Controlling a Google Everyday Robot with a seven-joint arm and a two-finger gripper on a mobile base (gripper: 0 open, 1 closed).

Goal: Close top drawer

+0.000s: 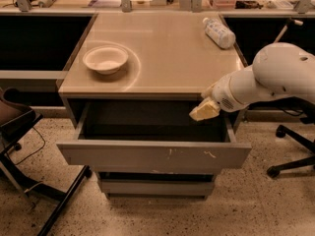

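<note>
The top drawer (152, 155) is a wide shallow grey metal drawer pulled well out from under the tabletop. Its plain front panel has small pale scratch marks and its dark inside looks empty. My gripper (204, 110) is on the white arm (275, 80) that comes in from the right. It hangs over the drawer's open right rear part, just below the table's front edge and behind the front panel. A narrower grey drawer front (156, 186) sits lower down.
On the tan tabletop (167, 48) stand a white bowl (105, 59) at the left and a lying plastic bottle (219, 33) at the back right. A dark chair (19, 132) is at the left. An office chair base (290, 151) is at the right.
</note>
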